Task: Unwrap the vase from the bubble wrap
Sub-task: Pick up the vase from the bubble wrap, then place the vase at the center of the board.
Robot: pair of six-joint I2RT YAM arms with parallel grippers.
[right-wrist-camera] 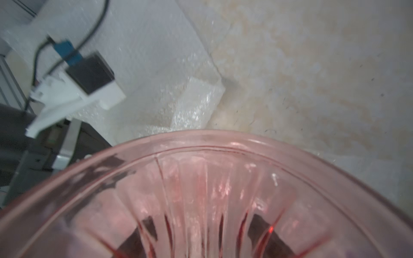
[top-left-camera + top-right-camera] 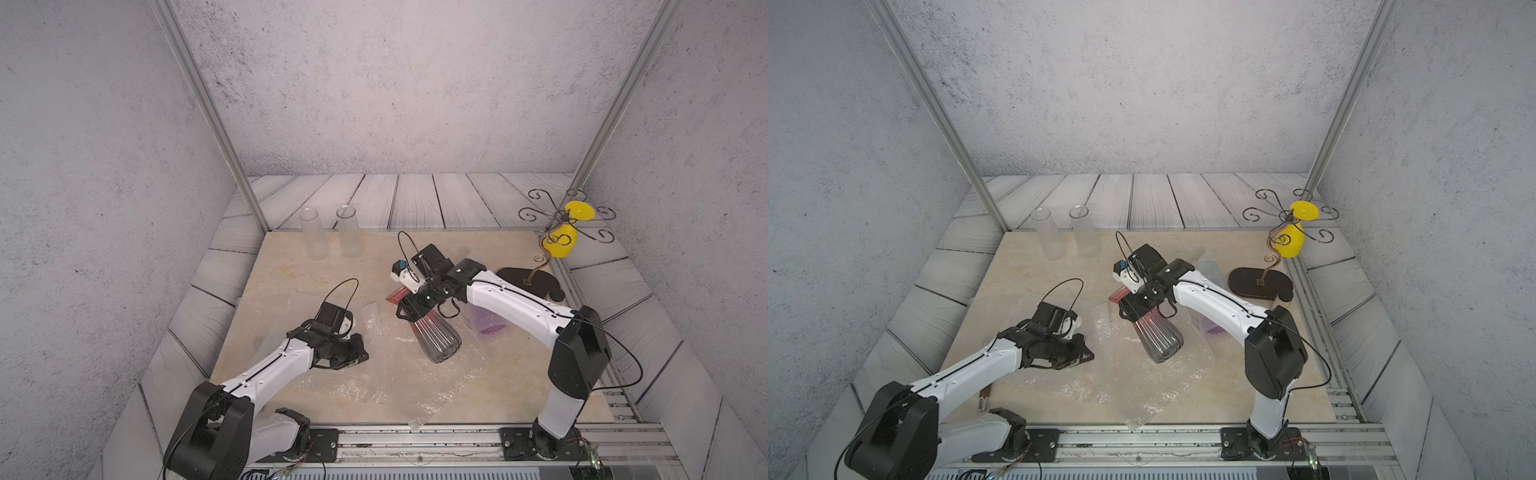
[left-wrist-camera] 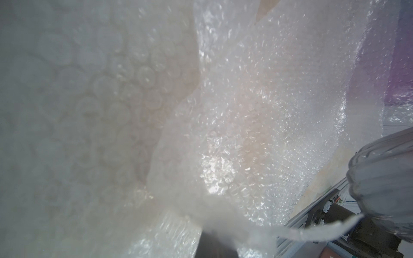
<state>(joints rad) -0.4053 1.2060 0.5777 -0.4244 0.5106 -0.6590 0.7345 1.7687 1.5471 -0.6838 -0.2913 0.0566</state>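
Vase [image 2: 438, 340] is hanging tilted in the right claw [image 2: 415, 309], which is clamping the pink neck just below the flared mouth. The grey ribbed bulb is pointing toward the near side of the table [image 2: 291, 266].

The wrap [image 2: 399, 374] is lying spread out and crinkled on the table beneath the vase. It is stretching from beside the left claw [image 2: 359, 358] toward the near edge, where one corner is reaching the metal rail [image 2: 457, 436]. Whether the bulb is touching the sheet I cannot tell.

The left claw is sitting low at the sheet's left side with its jaws closed. In the left wrist view the wrap is bunching into a pinched fold right at the dark fingertip [image 3: 212, 245], so this claw is holding the sheet's edge. The vase bulb is showing at that view's side.

In the right wrist view the pink mouth is filling the lower half, with the wrap and bare table lying behind it.

A purple bundle [image 2: 486, 322], wrapped in more bubble sheet, is lying under the right forearm. Two clear glass cylinders are standing side by side at the far edge. At the far right a wire stand [image 2: 532, 282] is carrying a yellow vase [image 2: 561, 245].
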